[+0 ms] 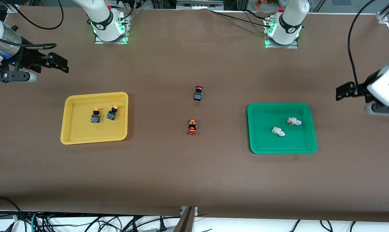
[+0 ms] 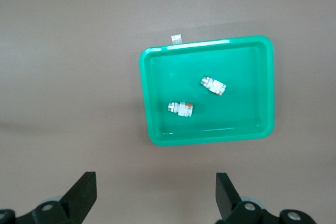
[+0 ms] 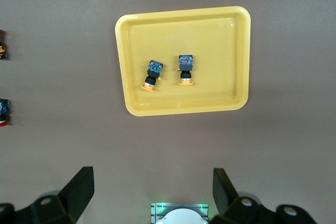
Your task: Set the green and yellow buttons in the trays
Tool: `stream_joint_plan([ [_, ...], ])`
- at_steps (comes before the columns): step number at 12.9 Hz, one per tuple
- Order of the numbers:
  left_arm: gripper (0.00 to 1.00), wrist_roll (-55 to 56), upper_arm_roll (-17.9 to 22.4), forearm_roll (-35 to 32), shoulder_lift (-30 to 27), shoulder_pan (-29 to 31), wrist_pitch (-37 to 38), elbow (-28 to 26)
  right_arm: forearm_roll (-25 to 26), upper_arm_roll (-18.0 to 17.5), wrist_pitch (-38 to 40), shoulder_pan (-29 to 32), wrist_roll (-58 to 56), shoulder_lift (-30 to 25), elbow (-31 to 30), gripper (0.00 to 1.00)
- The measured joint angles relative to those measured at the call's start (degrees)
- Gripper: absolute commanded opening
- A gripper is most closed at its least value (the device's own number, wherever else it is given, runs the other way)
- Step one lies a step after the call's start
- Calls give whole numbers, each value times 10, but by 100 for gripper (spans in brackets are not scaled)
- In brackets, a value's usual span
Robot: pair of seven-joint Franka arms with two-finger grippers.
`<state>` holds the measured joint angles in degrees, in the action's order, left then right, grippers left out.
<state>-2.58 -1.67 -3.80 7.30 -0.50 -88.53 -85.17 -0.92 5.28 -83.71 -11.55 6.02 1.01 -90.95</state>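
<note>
Two orange-yellow capped buttons [image 1: 95,115] [image 1: 112,112] lie in the yellow tray [image 1: 72,129]; they show in the right wrist view [image 3: 153,74] [image 3: 185,68] inside the yellow tray [image 3: 231,45]. Two whitish-grey buttons [image 1: 293,121] [image 1: 278,131] lie in the green tray [image 1: 265,141], also in the left wrist view [image 2: 212,85] [image 2: 180,108] inside the green tray [image 2: 157,66]. My left gripper [image 1: 345,91] [image 2: 156,195] is open and empty, raised at the left arm's end of the table. My right gripper [image 1: 57,62] [image 3: 152,192] is open and empty, raised at the right arm's end.
Two red-capped buttons [image 1: 198,93] [image 1: 191,127] lie on the brown table between the trays, one nearer the front camera. Both arm bases [image 1: 108,29] [image 1: 283,32] stand along the table's edge farthest from the front camera.
</note>
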Motion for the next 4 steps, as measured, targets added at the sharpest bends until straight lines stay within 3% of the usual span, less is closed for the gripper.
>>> stream_joint_plan([
  [2,100,5,17,0,-68,-13,-47,-78,0,0,0,0,0,0,0,100],
  [4,100,11,24,2,-100,-13,-65,-127,0,0,-1,0,0,0,0,100],
])
